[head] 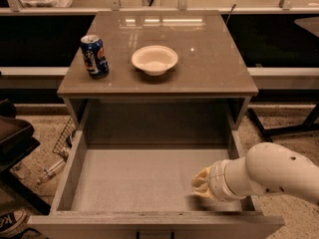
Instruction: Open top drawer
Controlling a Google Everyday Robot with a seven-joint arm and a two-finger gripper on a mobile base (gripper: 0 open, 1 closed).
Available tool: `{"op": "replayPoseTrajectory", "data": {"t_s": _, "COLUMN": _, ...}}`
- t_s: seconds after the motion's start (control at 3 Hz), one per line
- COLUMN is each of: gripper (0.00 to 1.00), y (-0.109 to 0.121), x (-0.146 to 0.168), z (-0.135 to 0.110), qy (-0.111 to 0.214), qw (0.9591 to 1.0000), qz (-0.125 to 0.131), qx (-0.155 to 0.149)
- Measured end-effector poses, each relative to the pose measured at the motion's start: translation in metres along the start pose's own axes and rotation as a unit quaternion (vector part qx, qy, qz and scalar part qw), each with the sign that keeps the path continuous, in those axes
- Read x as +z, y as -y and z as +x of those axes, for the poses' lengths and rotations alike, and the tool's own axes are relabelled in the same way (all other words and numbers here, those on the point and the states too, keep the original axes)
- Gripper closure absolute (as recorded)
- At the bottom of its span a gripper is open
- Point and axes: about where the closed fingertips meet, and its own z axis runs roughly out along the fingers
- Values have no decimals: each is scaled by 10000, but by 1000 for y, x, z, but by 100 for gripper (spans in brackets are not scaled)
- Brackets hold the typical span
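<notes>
Speckled flooring and a dark shelf rail frame the grey cabinet (214,59), whose top drawer (134,183) stands pulled far out toward me, its plain interior bare and lit. Reaching in from 3 o'clock, the white arm (271,173) ends in the gripper (202,184), which sits low inside the drawer near its front right corner. I cannot tell how it is set, but it has hold of nothing (its tan tip points away toward 9 o'clock). The drawer's front panel lies just beside the gripper at 6 o'clock. The drawer's long axis runs 9 to 3 and its travel runs 12 to 6. By my reckoning the drawer is about as open as it goes, so the coming move is more likely a lift clear than another pull. On the cabinet top, a blue can (94,56) at 10 o'clock shows a Pepsi-style roundel, with lettering too blurred to read. A white bowl (154,59) sits near it.
</notes>
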Motion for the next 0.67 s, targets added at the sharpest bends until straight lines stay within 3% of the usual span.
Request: {"op": "replayPoseTrajectory", "data": {"t_s": 0.67, "gripper": 4, "y": 0, "x": -1, "z": -2, "qy": -7, "qw": 10000, "qz": 1, "qx": -30}}
